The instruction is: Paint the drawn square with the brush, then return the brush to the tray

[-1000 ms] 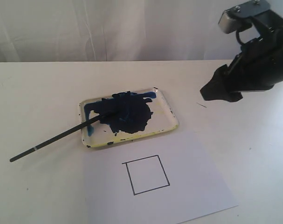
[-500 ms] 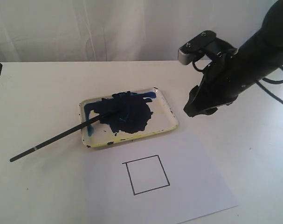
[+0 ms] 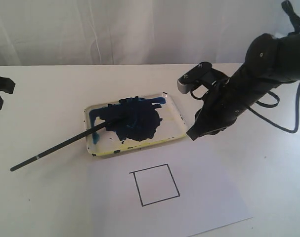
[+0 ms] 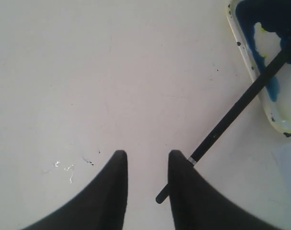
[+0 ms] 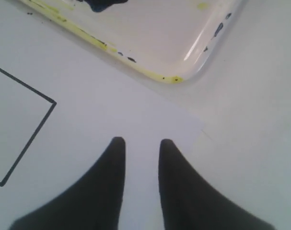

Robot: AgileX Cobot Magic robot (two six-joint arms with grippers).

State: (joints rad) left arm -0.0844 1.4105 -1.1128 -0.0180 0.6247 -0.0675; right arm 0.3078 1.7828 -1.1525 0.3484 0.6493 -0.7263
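2 claws stand partly open and empty: right claw (image 5: 139, 141) over the paper (image 3: 209, 197) corner by the tray (image 3: 140, 146), left claw (image 4: 145, 153) just beside the brush (image 4: 236, 108) handle, bristles in the tray — so left should straddle that handle before closing.

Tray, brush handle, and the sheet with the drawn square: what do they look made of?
Tray: probably hard plastic or glazed ceramic. It is glossy white, with a bright reflection streak near its rounded corner.
Brush: a thin black stick with a matte look, perhaps painted wood or plastic; the pictures leave it open.
Sheet: plain matte white paper, thin and lying flat with crisp edges.
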